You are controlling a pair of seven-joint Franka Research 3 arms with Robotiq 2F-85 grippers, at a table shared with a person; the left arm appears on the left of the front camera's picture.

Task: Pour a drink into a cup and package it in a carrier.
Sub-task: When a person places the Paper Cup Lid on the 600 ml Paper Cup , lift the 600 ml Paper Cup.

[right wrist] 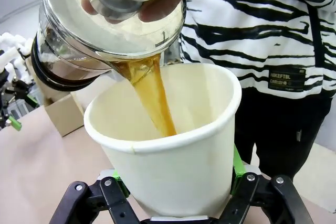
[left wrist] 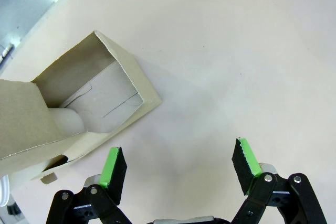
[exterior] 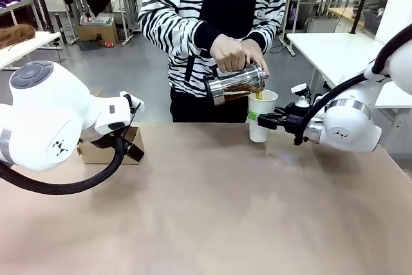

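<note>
From the front, the person's hand (exterior: 235,53) at the far side tips the glass jug (exterior: 237,84) over the cup (exterior: 263,102), which the right gripper (exterior: 269,120) clasps right of centre; the carrier (exterior: 103,152) sits far left behind the left arm (exterior: 45,117). At the left wrist, the left gripper (left wrist: 178,166) hangs over the table (left wrist: 236,51), jaws spread wide with nothing between them, the carrier just beside it. At the right wrist, green pads (right wrist: 237,167) press both sides of the cup as the brown drink (right wrist: 155,98) streams from the jug into it.
</note>
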